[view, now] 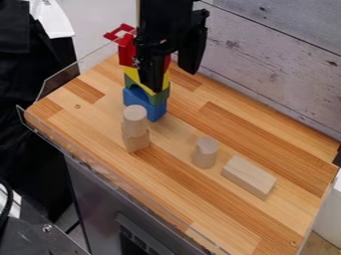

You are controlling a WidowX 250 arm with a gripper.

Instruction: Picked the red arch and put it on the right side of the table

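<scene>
At the top of the coloured stack (136,94), the red arch (125,57) sits above the yellow piece, much of it hidden behind the black gripper (173,81). A red, frame-like part (120,33) sticks out above the arch's left edge as seen from the camera; whether it belongs to the same piece, I cannot tell. The gripper hangs down over the stack's near right side, its jaws standing moderately apart – open, with a gap in sight between them. Some red shows beside one jaw, but whether either touches it I cannot tell.

Lower in the stack come the yellow piece (131,74), then the green piece (162,95), with the blue block (154,112) at the bottom on the wooden table (100,117).

Just in front of the stack, toward the camera, a pale wooden cylinder (135,114) stands upright on a pale wooden block (137,141). Farther from the stack, to the lower right in the camera view, a second upright cylinder (205,152) stands on the tabletop. Beyond it in that same direction from the stack lies a long rectangular block (248,176) – near the second cylinder but apart from it. Behind the stack and off to its right, a wall of weathered pale boards (279,64) runs along the table's far side.
</scene>
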